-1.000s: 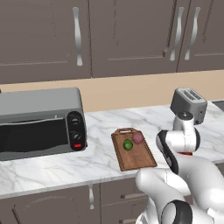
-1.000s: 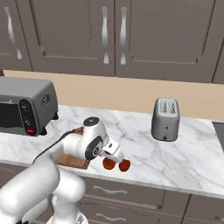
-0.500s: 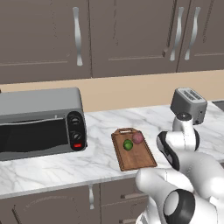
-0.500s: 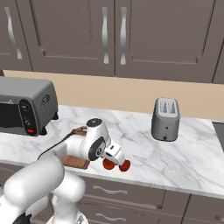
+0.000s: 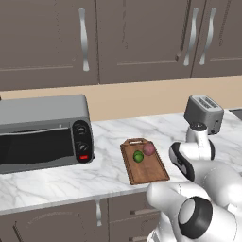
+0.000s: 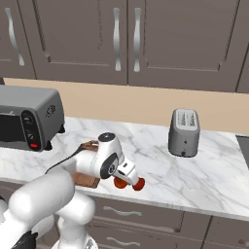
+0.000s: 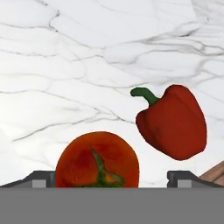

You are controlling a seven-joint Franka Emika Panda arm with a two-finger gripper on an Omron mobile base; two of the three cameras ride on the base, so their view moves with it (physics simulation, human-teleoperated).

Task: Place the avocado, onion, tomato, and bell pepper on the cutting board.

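The cutting board [image 5: 144, 163] already carries the avocado [image 5: 138, 156] and onion [image 5: 149, 149]. Beside the board on the surface [image 7: 65, 65], tomato [image 7: 97, 159] and bell pepper [image 7: 173, 121] remain; the pincer [image 7: 111, 177] hangs open around the tomato.

There are no words, numbers, labels or brand names to read in any of these pictures.
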